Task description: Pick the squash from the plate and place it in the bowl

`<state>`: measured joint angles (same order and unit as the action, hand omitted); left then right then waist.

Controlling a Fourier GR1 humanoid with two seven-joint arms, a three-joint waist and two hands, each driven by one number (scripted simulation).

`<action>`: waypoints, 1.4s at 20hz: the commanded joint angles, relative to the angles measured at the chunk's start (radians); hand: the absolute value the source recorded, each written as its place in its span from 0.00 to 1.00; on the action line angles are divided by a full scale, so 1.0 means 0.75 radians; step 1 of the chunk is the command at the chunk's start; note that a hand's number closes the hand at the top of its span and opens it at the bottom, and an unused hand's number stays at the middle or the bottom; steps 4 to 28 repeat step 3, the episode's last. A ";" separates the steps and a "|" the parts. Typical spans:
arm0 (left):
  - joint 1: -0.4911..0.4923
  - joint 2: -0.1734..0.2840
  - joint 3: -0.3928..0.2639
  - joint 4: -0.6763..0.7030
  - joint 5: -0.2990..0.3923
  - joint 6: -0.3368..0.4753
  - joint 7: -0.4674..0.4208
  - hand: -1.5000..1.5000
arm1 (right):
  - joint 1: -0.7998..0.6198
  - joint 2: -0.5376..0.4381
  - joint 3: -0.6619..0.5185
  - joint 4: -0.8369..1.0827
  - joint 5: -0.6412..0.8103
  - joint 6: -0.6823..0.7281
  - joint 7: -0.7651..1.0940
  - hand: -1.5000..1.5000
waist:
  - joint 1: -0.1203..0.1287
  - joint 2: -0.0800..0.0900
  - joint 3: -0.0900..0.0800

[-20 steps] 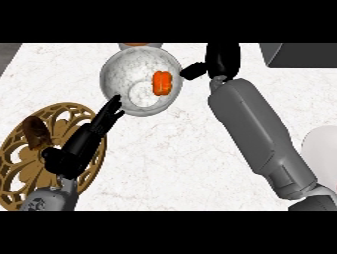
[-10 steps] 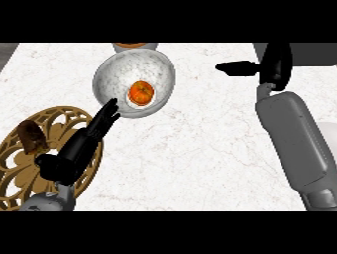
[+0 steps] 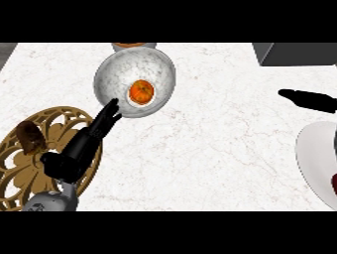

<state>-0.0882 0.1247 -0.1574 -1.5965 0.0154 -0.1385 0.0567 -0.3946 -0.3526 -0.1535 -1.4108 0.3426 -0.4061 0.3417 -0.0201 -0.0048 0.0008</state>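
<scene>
White marble table [image 3: 223,149]: orange squash [image 3: 141,91] lies in the speckled grey bowl [image 3: 164,64], apart from the open right hand [image 3: 310,99]. Open left hand [image 3: 102,121] rests beside the bowl. Placement appears complete.

A single view looks steeply down from head height onto a white marbled stone counter [image 3: 215,149], near enough that the counter fills almost the whole frame. The black left hand [image 3: 102,121] rises from the lower left edge and the black right hand [image 3: 310,99] enters at the right edge. A speckled grey round bowl [image 3: 120,74] lies just beyond the left hand's fingertips, toward the far edge.
</scene>
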 commanded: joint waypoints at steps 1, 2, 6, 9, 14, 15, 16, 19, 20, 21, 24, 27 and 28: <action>-0.016 0.009 0.015 -0.038 0.022 -0.021 0.056 0.50 | 0.236 -0.060 -0.136 -0.049 -0.233 0.138 -0.257 0.00 | 0.010 0.004 0.001; -0.087 -0.018 0.015 0.036 -0.009 -0.001 0.044 0.50 | 0.233 -0.095 -0.160 -0.075 -0.246 0.188 -0.229 0.00 | 0.011 0.005 0.000; 0.005 -0.020 -0.021 -0.088 -0.022 -0.003 0.079 0.50 | 0.227 -0.076 -0.163 -0.087 -0.232 0.180 -0.202 0.00 | 0.023 0.004 -0.001; 0.005 -0.020 -0.021 -0.088 -0.022 -0.003 0.079 0.50 | 0.227 -0.076 -0.163 -0.087 -0.232 0.180 -0.202 0.00 | 0.023 0.004 -0.001; 0.005 -0.020 -0.021 -0.088 -0.022 -0.003 0.079 0.50 | 0.227 -0.076 -0.163 -0.087 -0.232 0.180 -0.202 0.00 | 0.023 0.004 -0.001; 0.005 -0.020 -0.021 -0.088 -0.022 -0.003 0.079 0.50 | 0.227 -0.076 -0.163 -0.087 -0.232 0.180 -0.202 0.00 | 0.023 0.004 -0.001; 0.005 -0.020 -0.021 -0.088 -0.022 -0.003 0.079 0.50 | 0.227 -0.076 -0.163 -0.087 -0.232 0.180 -0.202 0.00 | 0.023 0.004 -0.001; 0.005 -0.020 -0.021 -0.088 -0.022 -0.003 0.079 0.50 | 0.227 -0.076 -0.163 -0.087 -0.232 0.180 -0.202 0.00 | 0.023 0.004 -0.001; 0.005 -0.020 -0.021 -0.088 -0.022 -0.003 0.079 0.50 | 0.227 -0.076 -0.163 -0.087 -0.232 0.180 -0.202 0.00 | 0.023 0.004 -0.001; 0.005 -0.020 -0.021 -0.088 -0.022 -0.003 0.079 0.50 | 0.227 -0.076 -0.163 -0.087 -0.232 0.180 -0.202 0.00 | 0.023 0.004 -0.001; 0.005 -0.020 -0.021 -0.088 -0.022 -0.003 0.079 0.50 | 0.227 -0.076 -0.163 -0.087 -0.232 0.180 -0.202 0.00 | 0.023 0.004 -0.001; 0.005 -0.020 -0.021 -0.088 -0.022 -0.003 0.079 0.50 | 0.227 -0.076 -0.163 -0.087 -0.232 0.180 -0.202 0.00 | 0.023 0.004 -0.001; 0.005 -0.020 -0.021 -0.088 -0.022 -0.003 0.079 0.50 | 0.227 -0.076 -0.163 -0.087 -0.232 0.180 -0.202 0.00 | 0.023 0.004 -0.001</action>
